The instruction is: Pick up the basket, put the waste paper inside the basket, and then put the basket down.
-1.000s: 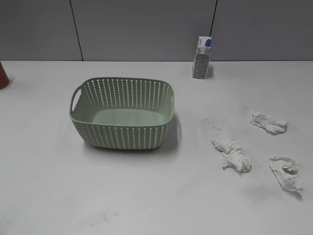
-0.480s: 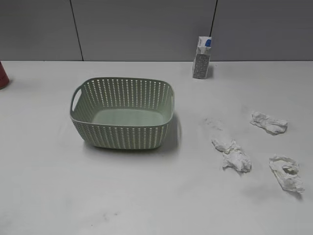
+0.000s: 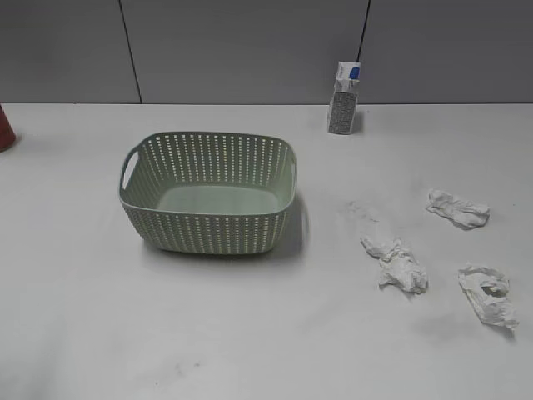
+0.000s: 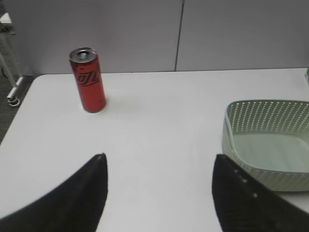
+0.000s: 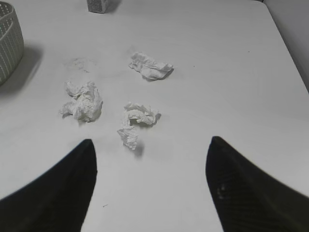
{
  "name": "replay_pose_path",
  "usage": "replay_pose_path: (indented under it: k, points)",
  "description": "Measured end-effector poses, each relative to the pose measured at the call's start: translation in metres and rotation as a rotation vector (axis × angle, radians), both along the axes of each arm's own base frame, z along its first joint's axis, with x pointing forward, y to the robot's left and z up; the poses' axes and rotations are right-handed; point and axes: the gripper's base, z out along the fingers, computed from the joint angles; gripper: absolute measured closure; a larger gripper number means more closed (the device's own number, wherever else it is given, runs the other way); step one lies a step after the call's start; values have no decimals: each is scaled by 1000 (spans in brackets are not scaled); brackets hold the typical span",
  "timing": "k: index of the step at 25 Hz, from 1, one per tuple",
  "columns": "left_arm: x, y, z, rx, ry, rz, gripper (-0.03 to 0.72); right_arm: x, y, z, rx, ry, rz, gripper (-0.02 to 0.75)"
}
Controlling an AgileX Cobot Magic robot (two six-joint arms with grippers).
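In the exterior view neither arm shows; the pale sage-green slotted plastic basket [image 3: 210, 193] sits upright on the white table [image 3: 100, 317], left of centre, its long axis running left to right, with three crumpled white tissue-paper wads [image 3: 398, 265] well apart to its right and an upright white-grey carton [image 3: 344, 99] behind. In the left wrist view the left gripper [image 4: 159, 166] hangs with its dark fingers spread wide and nothing between them; the basket [image 4: 270, 142] lies ahead and to its right, a red drink can [image 4: 88, 80] ahead and to its left. In the right wrist view the right gripper [image 5: 150, 154] is likewise spread and empty, the wads [image 5: 137, 118] just ahead of it, slightly left. The left arm looks nearer the basket, the right nearer the paper.
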Motion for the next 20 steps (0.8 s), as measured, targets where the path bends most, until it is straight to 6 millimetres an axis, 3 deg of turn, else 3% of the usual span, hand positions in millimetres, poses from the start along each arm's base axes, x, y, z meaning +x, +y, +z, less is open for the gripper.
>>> replay_pose_path:
  k: [11, 15, 20]
  points:
    - [109, -43, -7, 34, 290, -175, 174, 0, 0, 0, 0, 0, 0, 174]
    - [158, -59, -18, 19, 410, -190, 174, 0, 0, 0, 0, 0, 0, 174]
    - [205, -93, -52, 73, 569, -270, 174, 0, 0, 0, 0, 0, 0, 174]
